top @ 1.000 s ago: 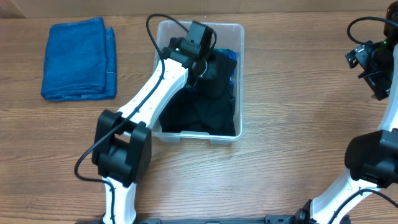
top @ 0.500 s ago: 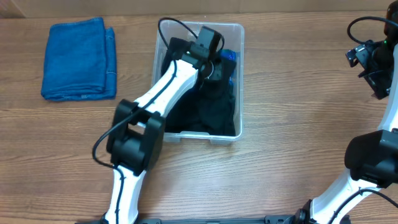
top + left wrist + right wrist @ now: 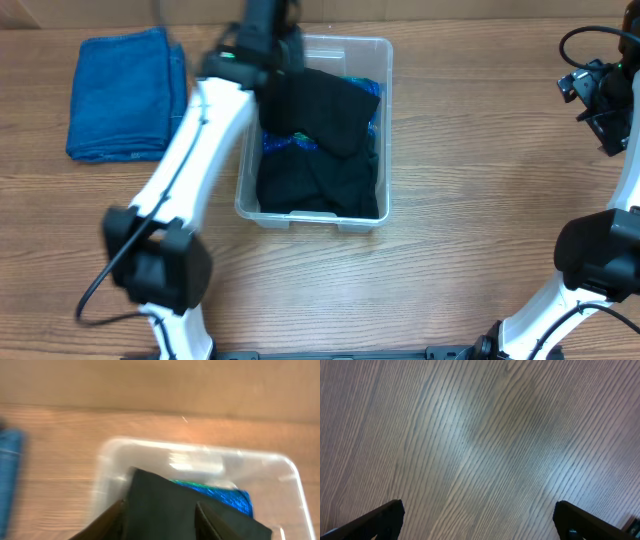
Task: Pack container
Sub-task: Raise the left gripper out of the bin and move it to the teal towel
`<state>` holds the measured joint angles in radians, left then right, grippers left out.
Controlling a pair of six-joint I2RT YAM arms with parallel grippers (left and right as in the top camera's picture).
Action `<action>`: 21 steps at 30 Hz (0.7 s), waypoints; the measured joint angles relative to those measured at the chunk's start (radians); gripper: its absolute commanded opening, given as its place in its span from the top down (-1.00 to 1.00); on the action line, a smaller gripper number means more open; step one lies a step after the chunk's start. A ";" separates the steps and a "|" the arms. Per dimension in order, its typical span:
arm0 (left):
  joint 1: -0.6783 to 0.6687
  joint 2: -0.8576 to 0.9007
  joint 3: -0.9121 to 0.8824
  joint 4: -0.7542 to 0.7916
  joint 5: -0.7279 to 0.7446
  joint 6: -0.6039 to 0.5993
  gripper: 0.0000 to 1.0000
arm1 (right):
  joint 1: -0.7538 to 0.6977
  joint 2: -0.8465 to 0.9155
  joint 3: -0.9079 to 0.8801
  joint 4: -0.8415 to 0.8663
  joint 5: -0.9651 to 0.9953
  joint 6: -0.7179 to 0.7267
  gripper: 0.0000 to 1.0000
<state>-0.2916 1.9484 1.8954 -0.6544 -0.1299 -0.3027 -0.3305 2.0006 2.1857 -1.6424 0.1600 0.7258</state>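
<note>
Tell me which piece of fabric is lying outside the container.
The folded blue towel, lying on the table left of the container; the black garment and the shiny blue piece both sit inside it.

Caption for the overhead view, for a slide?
Left pincer over the far-left corner of the clear container holding black cloth; folded blue towel beside it.

Left arm (image 3: pixel 195 150) stretched forward, motion-blurred; left end effector (image 3: pixel 160 521) angled downward, fingers (image 3: pixel 107 519) parted partway. Right arm (image 3: pixel 600 255) folded at right edge; right end effector (image 3: pixel 477 520) spread wide.
</note>
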 measured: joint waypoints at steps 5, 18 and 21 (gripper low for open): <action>0.180 -0.061 0.014 -0.194 -0.020 0.018 -1.00 | 0.000 0.000 0.000 0.000 0.000 0.000 -1.00; 0.620 0.025 -0.010 -0.405 -0.009 0.091 0.92 | 0.000 0.000 0.000 0.000 0.000 0.000 -1.00; 0.621 0.113 -0.012 -0.401 0.004 0.098 0.92 | 0.000 0.000 0.000 0.000 0.000 0.000 -1.00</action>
<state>0.3290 2.0609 1.8835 -1.0550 -0.1261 -0.2047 -0.3302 2.0006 2.1857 -1.6421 0.1600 0.7261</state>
